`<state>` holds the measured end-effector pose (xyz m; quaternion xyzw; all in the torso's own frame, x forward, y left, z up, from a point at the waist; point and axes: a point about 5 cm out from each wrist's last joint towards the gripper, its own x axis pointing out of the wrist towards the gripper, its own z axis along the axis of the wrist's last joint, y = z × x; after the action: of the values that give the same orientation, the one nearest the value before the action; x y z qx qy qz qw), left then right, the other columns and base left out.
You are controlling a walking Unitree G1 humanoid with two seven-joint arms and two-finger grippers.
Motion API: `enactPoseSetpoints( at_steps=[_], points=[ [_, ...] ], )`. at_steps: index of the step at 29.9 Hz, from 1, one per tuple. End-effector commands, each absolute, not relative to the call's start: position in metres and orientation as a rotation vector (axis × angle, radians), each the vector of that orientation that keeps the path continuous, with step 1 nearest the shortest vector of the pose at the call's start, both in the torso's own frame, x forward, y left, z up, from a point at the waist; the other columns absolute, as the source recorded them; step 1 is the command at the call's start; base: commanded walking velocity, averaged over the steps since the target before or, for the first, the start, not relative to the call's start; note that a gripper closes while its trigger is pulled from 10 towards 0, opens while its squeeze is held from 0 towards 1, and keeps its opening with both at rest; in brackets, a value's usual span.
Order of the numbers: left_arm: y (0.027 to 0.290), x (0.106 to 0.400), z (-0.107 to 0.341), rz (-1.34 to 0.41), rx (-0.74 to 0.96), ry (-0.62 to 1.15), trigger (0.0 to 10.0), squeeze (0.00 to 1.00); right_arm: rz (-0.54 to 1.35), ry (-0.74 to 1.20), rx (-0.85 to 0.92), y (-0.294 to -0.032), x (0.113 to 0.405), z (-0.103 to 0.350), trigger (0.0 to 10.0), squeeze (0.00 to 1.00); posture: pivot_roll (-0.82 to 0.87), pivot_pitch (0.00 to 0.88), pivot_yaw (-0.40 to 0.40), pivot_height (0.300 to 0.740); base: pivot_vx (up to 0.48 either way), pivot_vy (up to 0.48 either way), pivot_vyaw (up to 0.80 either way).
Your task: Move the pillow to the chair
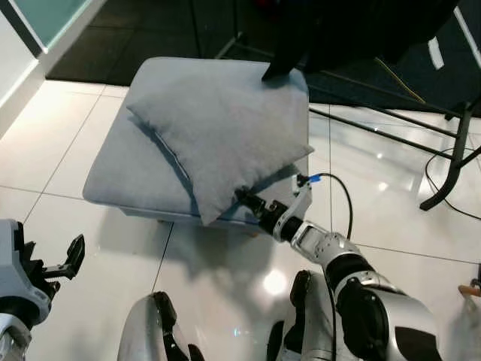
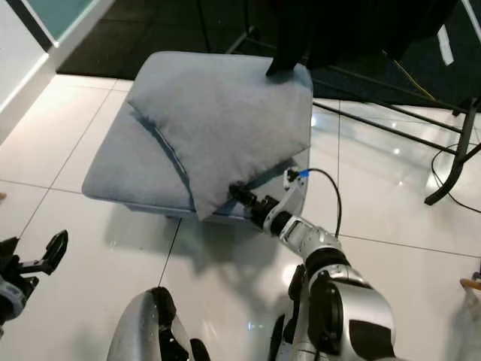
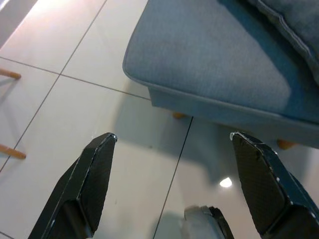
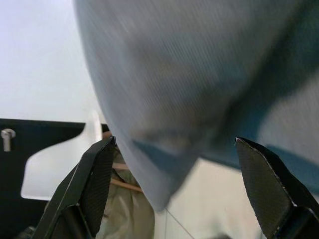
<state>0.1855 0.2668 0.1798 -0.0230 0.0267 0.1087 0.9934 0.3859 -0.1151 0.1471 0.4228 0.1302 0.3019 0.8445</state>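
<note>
A: Where is the pillow (image 1: 225,128) lying?

B: It is resting on the grey-blue chair (image 1: 124,169), propped at a slant — its lower corner is hanging over the front edge.

A: And the right hand (image 1: 242,197)?

B: It is reaching to that lower corner. In the wrist view its fingers (image 4: 89,184) are standing apart, released, with the pillow between them.

A: The left hand (image 1: 74,256)?

B: It is hovering low over the white tiled floor (image 1: 45,150), well apart from the chair — fingers spread, gripping nothing.
</note>
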Motion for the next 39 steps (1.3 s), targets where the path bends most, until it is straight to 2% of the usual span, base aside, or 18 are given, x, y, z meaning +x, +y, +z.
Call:
enactPoseSetpoints(
  at_steps=[1, 4, 5, 6, 12, 19, 20, 32, 34, 36, 39],
  points=[
    [0.27, 0.18, 0.179, 0.23, -0.033, 0.089, 10.0, 0.0, 0.641, 0.269, 0.93, -0.113, 0.384, 0.144, 10.0, 0.0, 0.08, 0.528, 0.05, 0.37, 0.0, 0.0, 0.0],
    [0.269, 0.18, 0.182, 0.228, -0.034, 0.09, 10.0, 0.0, 0.642, 0.249, 0.932, -0.113, 0.387, 0.15, 10.0, 0.0, 0.09, 0.534, 0.048, 0.37, 0.0, 0.0, 0.0],
    [0.268, 0.179, 0.185, 0.226, -0.034, 0.092, 10.0, 0.0, 0.638, 0.237, 0.929, -0.113, 0.389, 0.153, 8.0, 0.0, 0.09, 0.536, 0.047, 0.37, 0.0, 0.0, 0.0],
    [0.269, 0.178, 0.188, 0.225, -0.03, 0.09, 10.0, 0.0, 0.627, 0.225, 0.933, -0.112, 0.39, 0.156, 0.0, 0.0, 0.1, 0.55, 0.045, 0.37, 0.0, 0.0, 0.0],
    [0.27, 0.174, 0.192, 0.233, -0.018, 0.101, 10.0, 0.0, 0.615, 0.197, 0.939, -0.108, 0.395, 0.165, 0.0, 0.0, 0.1, 0.553, 0.043, 0.37, 0.0, 0.0, 0.0],
    [0.271, 0.175, 0.193, 0.231, -0.015, 0.112, 10.0, 0.0, 0.611, 0.172, 0.949, -0.105, 0.398, 0.174, 0.0, 0.0, 0.11, 0.546, 0.064, 0.37, 0.0, 0.0, 0.0],
    [0.27, 0.176, 0.193, 0.228, -0.015, 0.113, 10.0, 0.0, 0.613, 0.167, 0.95, -0.106, 0.398, 0.174, 0.0, 0.0, 0.13, 0.536, 0.086, 0.37, 0.0, 0.0, 0.0],
    [0.263, 0.179, 0.19, 0.237, -0.049, 0.104, 10.0, 0.0, 0.614, 0.15, 0.913, -0.116, 0.399, 0.177, 0.0, 0.0, 0.1, 0.502, 0.021, 0.37, 0.0, 0.0, 0.0],
    [0.259, 0.185, 0.186, 0.245, -0.081, 0.09, 10.0, 0.0, 0.62, 0.131, 0.891, -0.125, 0.4, 0.182, 0.0, 0.0, 0.06, 0.462, -0.017, 0.37, 0.0, 0.0, 0.0],
    [0.259, 0.188, 0.184, 0.247, -0.089, 0.087, 10.0, 0.0, 0.619, 0.125, 0.886, -0.128, 0.4, 0.183, 0.0, 0.0, 0.06, 0.462, -0.017, 0.37, 0.0, 0.0, 0.0],
    [0.256, 0.195, 0.181, 0.246, -0.113, 0.072, 10.0, 0.0, 0.619, 0.128, 0.856, -0.134, 0.4, 0.184, 0.0, 0.0, 0.02, 0.406, -0.039, 0.37, 0.0, 0.0, 0.0]
  ],
)
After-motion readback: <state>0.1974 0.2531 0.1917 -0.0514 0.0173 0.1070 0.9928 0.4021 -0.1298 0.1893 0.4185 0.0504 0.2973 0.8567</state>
